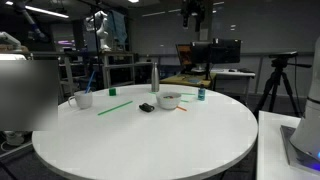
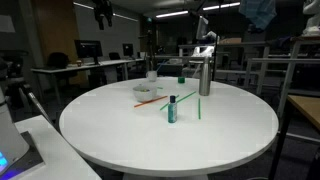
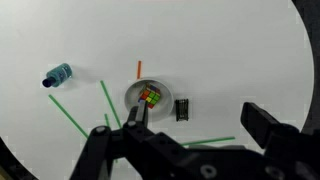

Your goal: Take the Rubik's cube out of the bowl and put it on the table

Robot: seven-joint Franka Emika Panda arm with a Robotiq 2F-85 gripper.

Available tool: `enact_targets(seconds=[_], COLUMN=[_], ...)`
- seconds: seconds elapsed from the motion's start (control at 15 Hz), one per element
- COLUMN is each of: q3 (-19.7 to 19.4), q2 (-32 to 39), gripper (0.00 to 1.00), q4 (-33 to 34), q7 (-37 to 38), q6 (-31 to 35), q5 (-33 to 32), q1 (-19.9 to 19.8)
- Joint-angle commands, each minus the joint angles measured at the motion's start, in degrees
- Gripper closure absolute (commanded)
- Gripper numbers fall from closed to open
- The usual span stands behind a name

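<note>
We see the pincer [image 3: 195,120] spread wide in the wrist view. Its two dark fingers [image 3: 262,122] are well apart and hold nothing, and it hangs high above the white worktop [image 3: 250,50]. By the tip of the left finger in that view sits the bowl [image 3: 148,85]. The Rubik's cube [image 3: 150,97] lies inside it, showing red, yellow and green squares. Just to the right of the bowl lies a flat black object [image 3: 182,108], apart from the rim. A short orange stick [image 3: 139,69] lies just beyond the bowl on its far side. Green straws [image 3: 68,112] lie scattered to the left and on the near side. Farther left is a small teal container [image 3: 58,76], well apart from the bowl. In an exterior view the bowl [image 1: 169,100] stands upright on the round worktop [image 1: 150,140], with the black object [image 1: 147,107] just to its left. A white mug [image 1: 83,99] stands well off to the left, and a tall metal bottle [image 1: 154,77] stands on the far side. We cannot make out the cube from there.
</note>
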Motion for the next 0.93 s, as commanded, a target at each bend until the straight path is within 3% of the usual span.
enact_targets(seconds=[0.0,0.4,0.87], q3=[0.15,0.32,0.77], q2=[0.03,1.78,8.11], gripper=[0.00,0.00,0.00], q4=[0.12,0.97,4.23], q7=[-0.07,2.38,15.39], q6=[-0.12,3.43,14.15], q5=[0.06,-1.41,-5.55], q1=[-0.20,-1.41,-6.11])
